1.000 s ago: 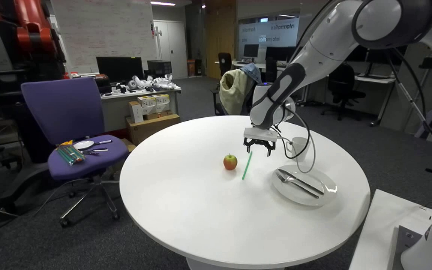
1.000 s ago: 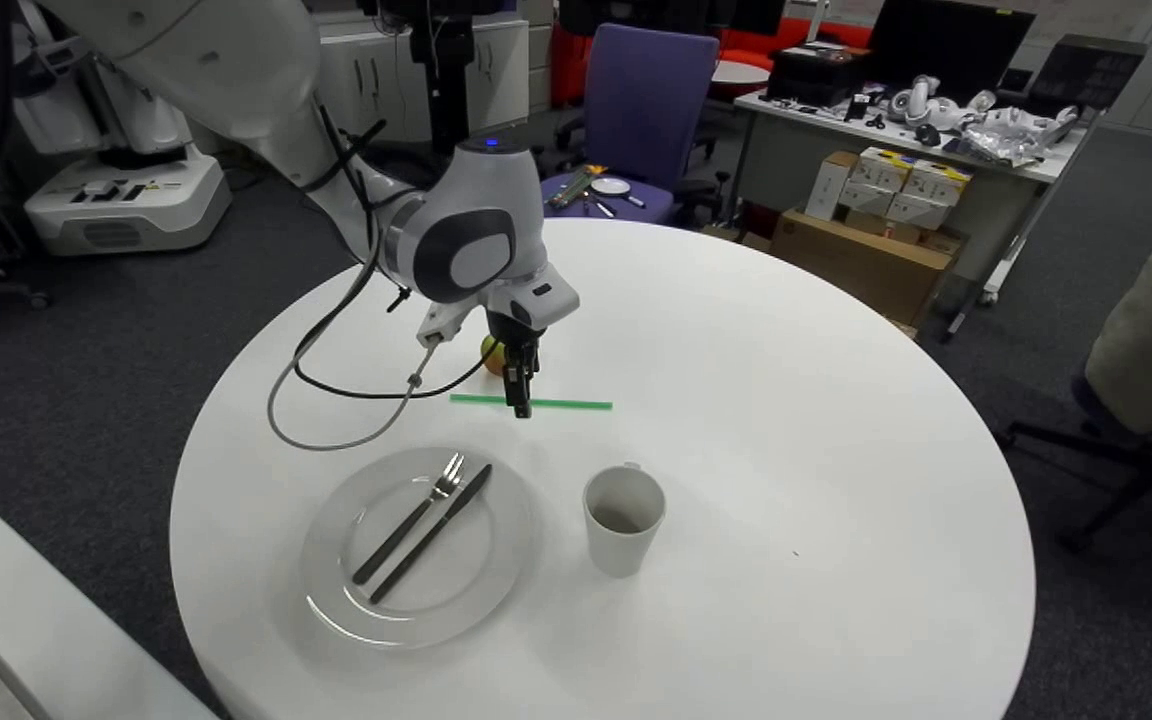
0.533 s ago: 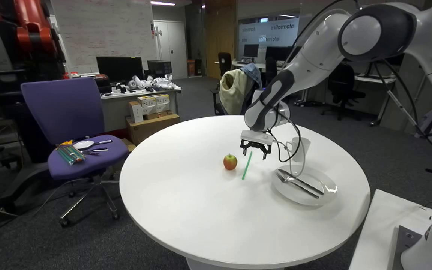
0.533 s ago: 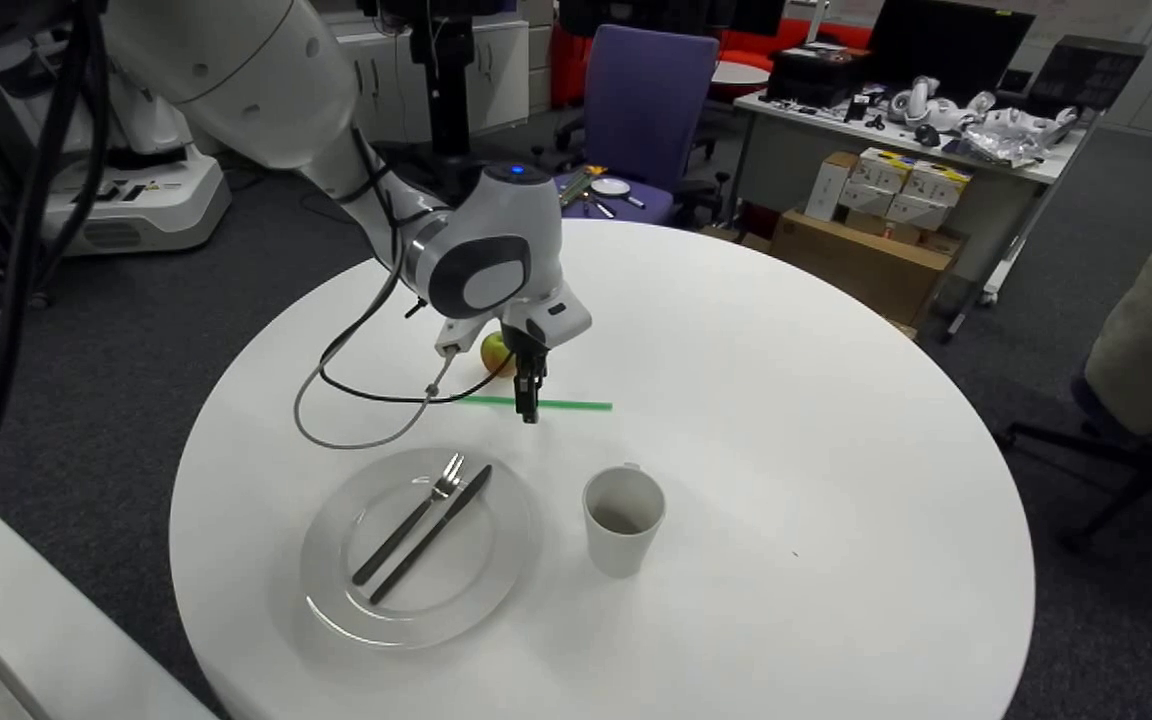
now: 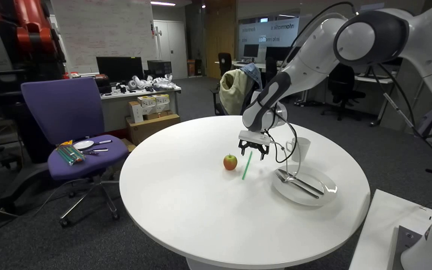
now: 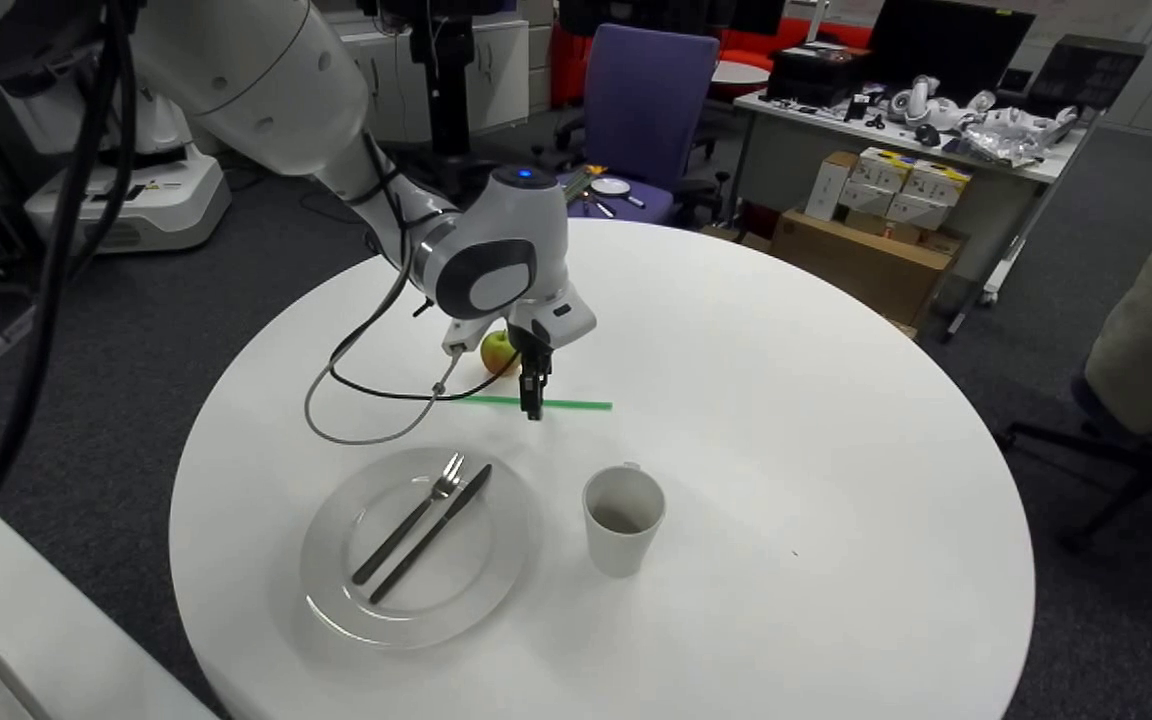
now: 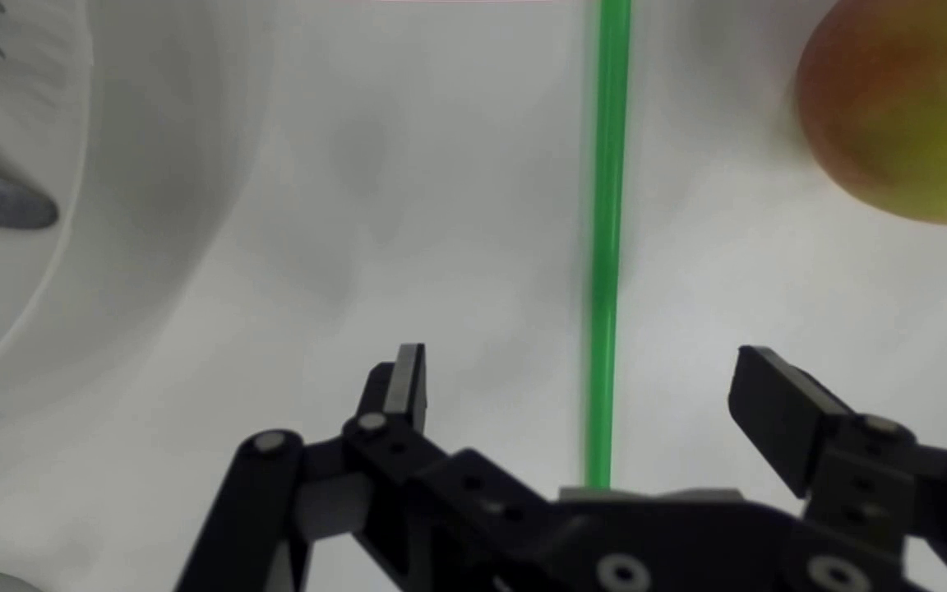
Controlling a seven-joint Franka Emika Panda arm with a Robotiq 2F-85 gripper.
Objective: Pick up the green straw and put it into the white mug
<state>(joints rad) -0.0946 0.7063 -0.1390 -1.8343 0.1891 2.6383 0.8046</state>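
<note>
The green straw (image 5: 247,166) lies flat on the round white table, beside the apple. It also shows in an exterior view (image 6: 581,405), partly behind my gripper and cable. In the wrist view the straw (image 7: 607,205) runs from top to bottom between my fingers, touching neither. My gripper (image 5: 252,155) is open and empty, above the straw. It shows edge-on in an exterior view (image 6: 534,415), and its spread fingers show in the wrist view (image 7: 580,362). The white mug (image 6: 622,545) stands upright beside the plate; it also shows in an exterior view (image 5: 302,150), handle toward my gripper.
A red-green apple (image 5: 230,162) sits close to the straw; it also shows in the wrist view (image 7: 909,123). A white plate (image 6: 321,560) holds a fork (image 6: 411,525) and a knife (image 6: 431,545). My cables (image 6: 376,440) hang in a loop near the plate.
My gripper has moved a short way toward the apple side, over the straw, and stays open. The straw, mug, apple and plate have not moved.
</note>
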